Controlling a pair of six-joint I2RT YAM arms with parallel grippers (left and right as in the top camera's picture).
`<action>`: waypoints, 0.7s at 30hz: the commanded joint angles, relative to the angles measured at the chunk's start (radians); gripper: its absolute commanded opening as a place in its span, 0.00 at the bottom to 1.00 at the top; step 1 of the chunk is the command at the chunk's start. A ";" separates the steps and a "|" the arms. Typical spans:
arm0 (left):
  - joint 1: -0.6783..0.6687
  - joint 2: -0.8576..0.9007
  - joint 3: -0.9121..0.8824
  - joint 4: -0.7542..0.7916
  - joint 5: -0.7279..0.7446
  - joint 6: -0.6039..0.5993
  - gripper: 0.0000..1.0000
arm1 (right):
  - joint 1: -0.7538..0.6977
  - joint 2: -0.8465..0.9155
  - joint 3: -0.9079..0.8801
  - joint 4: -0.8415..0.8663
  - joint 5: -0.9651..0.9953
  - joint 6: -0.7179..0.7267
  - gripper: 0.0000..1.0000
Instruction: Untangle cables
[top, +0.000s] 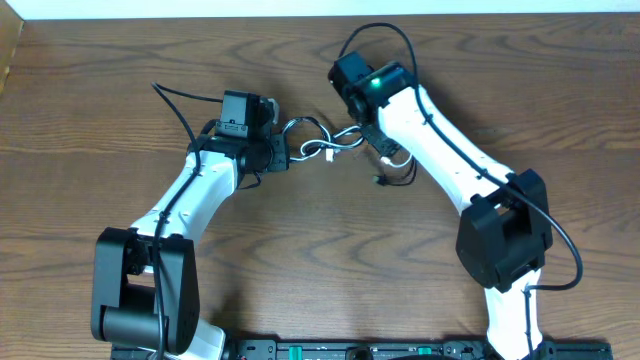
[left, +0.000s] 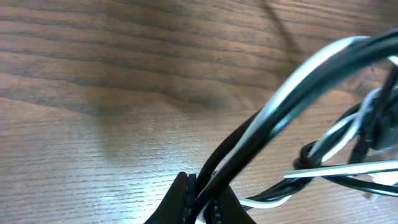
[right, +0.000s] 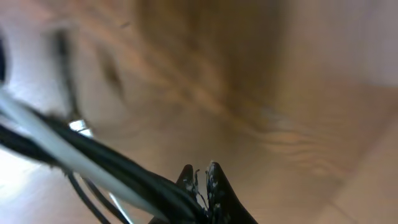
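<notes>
Brown wooden desk (top: 120, 60) with a strong grain fills the overhead view. Near its middle, a little to the far side, lie the cables (top: 322, 140): one white cord and some black ones, tangled in a small bundle of loops between the two arms. A loose black end (top: 381, 181) sticks out on the near right side of the bundle.

The left tool (top: 281, 153) comes in from the left and is closed narrow on the left end of the bundle. In the left wrist view a white and a black cord run out together from between its pinched fingertips (left: 176, 202) and rise to the right toward a knot (left: 303, 162) where other cords cross. The right tool (top: 366, 133) comes from the right and meets the right end of the bundle. In the right wrist view its fingertips are pressed together and the cords pass into their base from the left, so I judge that it grips them too, though this view is blurred.

I judge that the step in hand is the pulling apart: both ends are gripped and the knot is not yet open. The next move calls for the two tools to go slowly away from each other, one left and one right, because a hard pull may only tighten the knot. If it tightens, one tool should let go and take a single loop.
</notes>
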 joint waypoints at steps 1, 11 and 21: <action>0.017 0.003 0.009 -0.025 -0.150 -0.017 0.07 | -0.019 -0.009 0.023 0.022 0.256 0.009 0.01; 0.017 0.003 0.009 -0.024 -0.149 -0.017 0.07 | -0.042 -0.009 0.023 0.107 -0.237 0.008 0.02; 0.017 0.003 0.009 -0.024 -0.149 -0.017 0.08 | -0.077 -0.009 0.021 0.118 -0.660 0.008 0.01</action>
